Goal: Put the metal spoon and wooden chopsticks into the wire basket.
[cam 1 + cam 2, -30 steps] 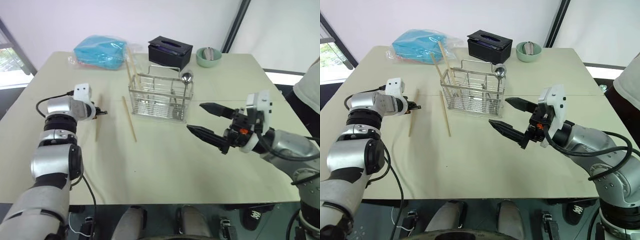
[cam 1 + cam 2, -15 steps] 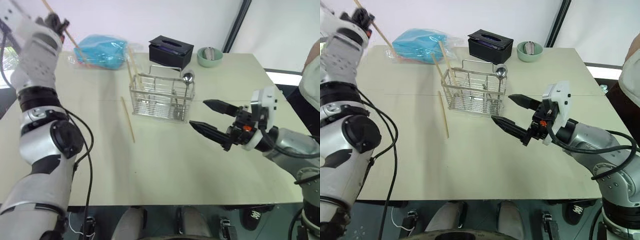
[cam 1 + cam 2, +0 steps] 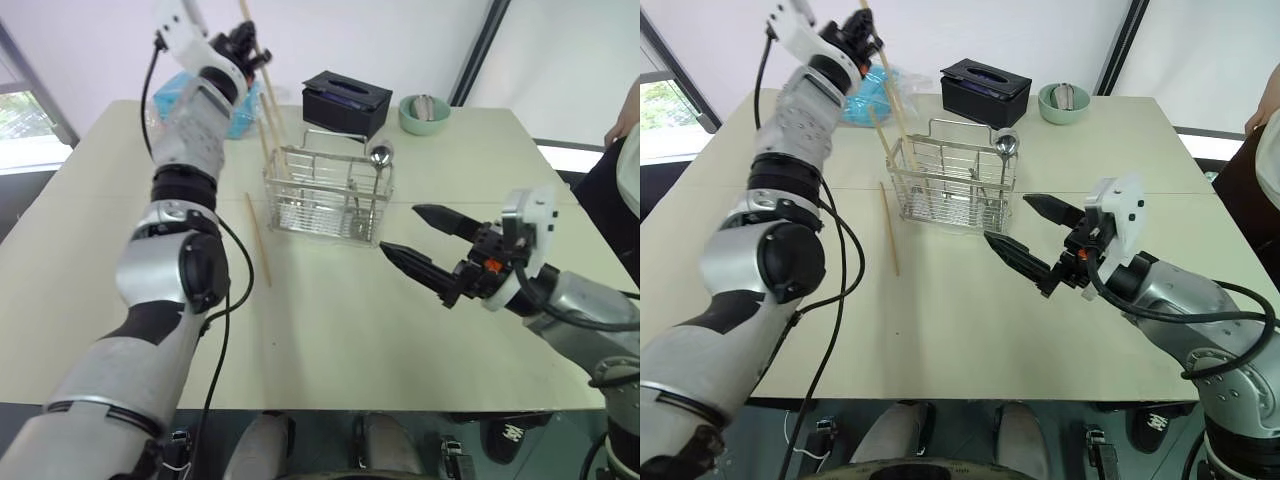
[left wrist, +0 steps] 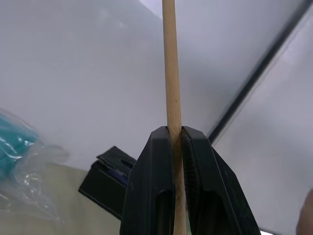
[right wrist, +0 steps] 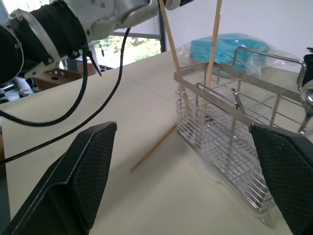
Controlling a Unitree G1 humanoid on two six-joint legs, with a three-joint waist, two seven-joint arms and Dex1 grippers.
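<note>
My left gripper (image 3: 245,40) is raised over the table's far side, shut on a wooden chopstick (image 4: 169,63). The stick slants down to the left end of the wire basket (image 3: 325,195); I cannot tell whether its tip is inside. Two other chopsticks lean in the basket. Another one (image 3: 258,238) lies on the table left of it. A metal spoon (image 3: 378,155) stands in the basket's right end, bowl up. My right gripper (image 3: 397,228) hovers open just right of the basket, pointing at it.
Behind the basket sit a black tissue box (image 3: 345,100), a green bowl (image 3: 424,113) with something silvery in it, and a blue bag in clear plastic (image 3: 855,85). A person (image 3: 630,130) stands at the right edge.
My left arm lifted a chopstick off the table at the left, swung it up and right, and now holds it over the basket. The right gripper stayed put.
</note>
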